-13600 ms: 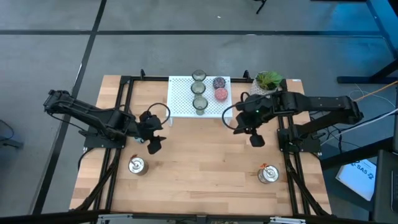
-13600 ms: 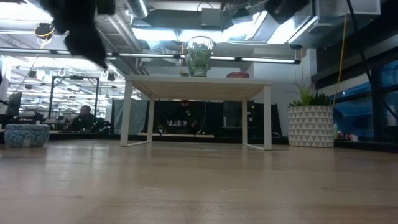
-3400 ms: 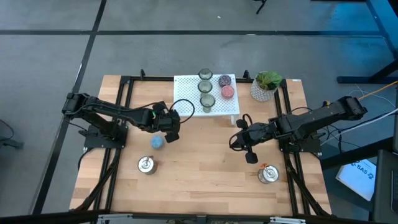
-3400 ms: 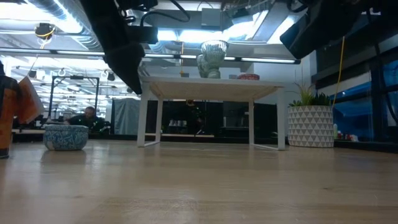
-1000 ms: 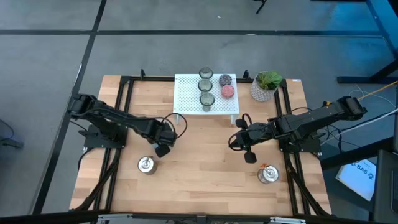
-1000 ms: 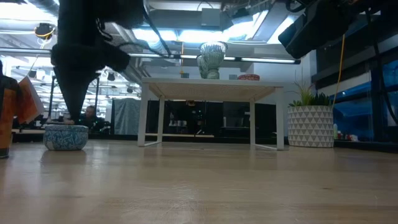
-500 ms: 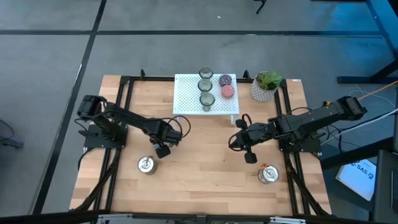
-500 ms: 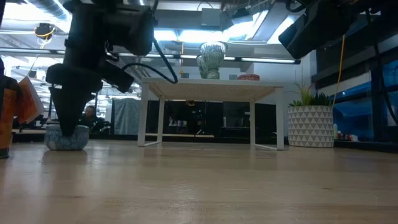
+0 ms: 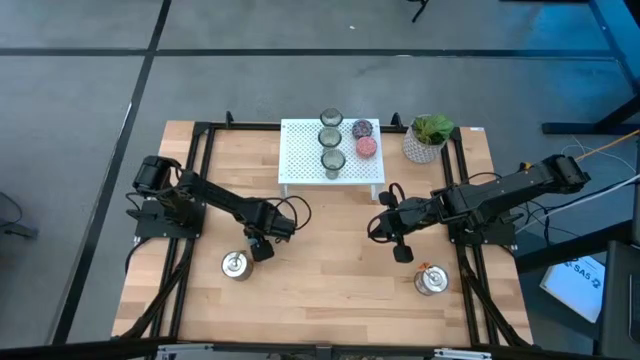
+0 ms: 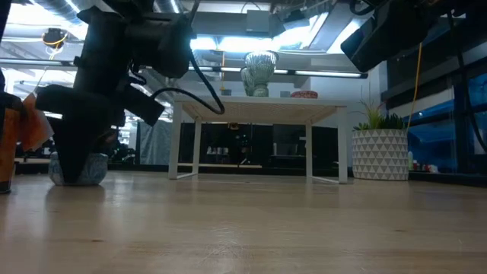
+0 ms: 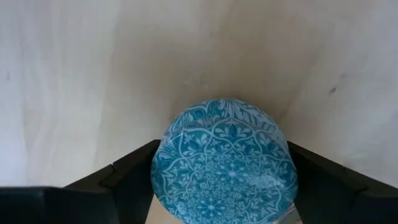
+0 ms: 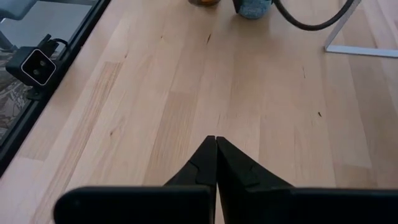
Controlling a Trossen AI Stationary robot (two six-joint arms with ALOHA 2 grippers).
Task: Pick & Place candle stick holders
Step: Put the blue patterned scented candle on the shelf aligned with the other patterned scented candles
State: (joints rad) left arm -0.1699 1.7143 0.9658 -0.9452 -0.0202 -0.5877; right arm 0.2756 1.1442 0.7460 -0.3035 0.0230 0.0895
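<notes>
Blue candle stick holder (image 11: 224, 162) sits on the bench (image 9: 330, 260) in its near-left part, just beside a silver holder (image 9: 235, 264), and our left end effector (image 9: 262, 246) straddles it, one finger on each side, jaws wide and not yet visibly gripping. We should keep it centred and low, close evenly, then lift straight up before carrying toward our right end effector. Our right end effector (image 9: 402, 254) waits, closed and empty, right of centre.
</notes>
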